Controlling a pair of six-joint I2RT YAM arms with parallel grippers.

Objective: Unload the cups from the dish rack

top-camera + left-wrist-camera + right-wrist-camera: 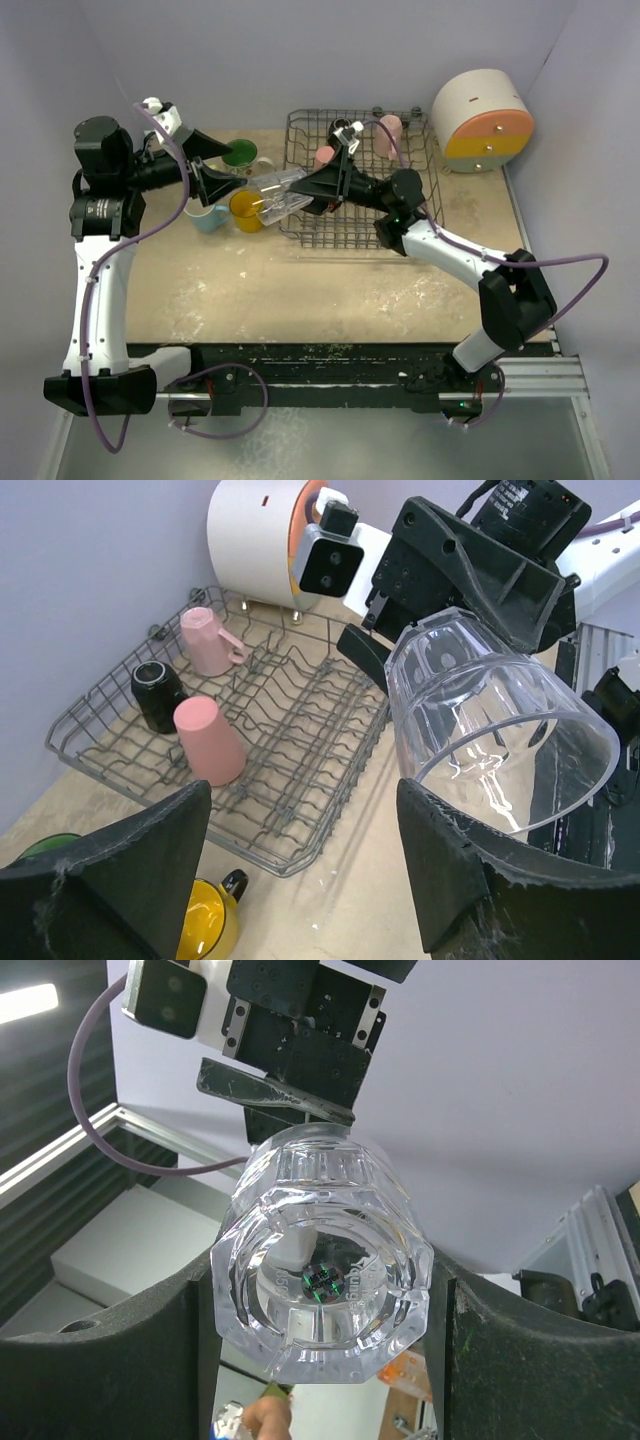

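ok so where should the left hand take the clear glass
Around the wall near the open rim, coming in from the mouth side. The clear glass is held sideways in the air, mouth toward the left hand, and the right hand clamps its thick base end, so the rim half looks like the only free part.

Robotics lab: plain-walled test table [330, 295]

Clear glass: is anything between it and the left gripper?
Nothing visible does. The clear glass lies sideways in the right gripper, its mouth toward the open left gripper, with only air between them. The yellow mug stands lower, on the table.
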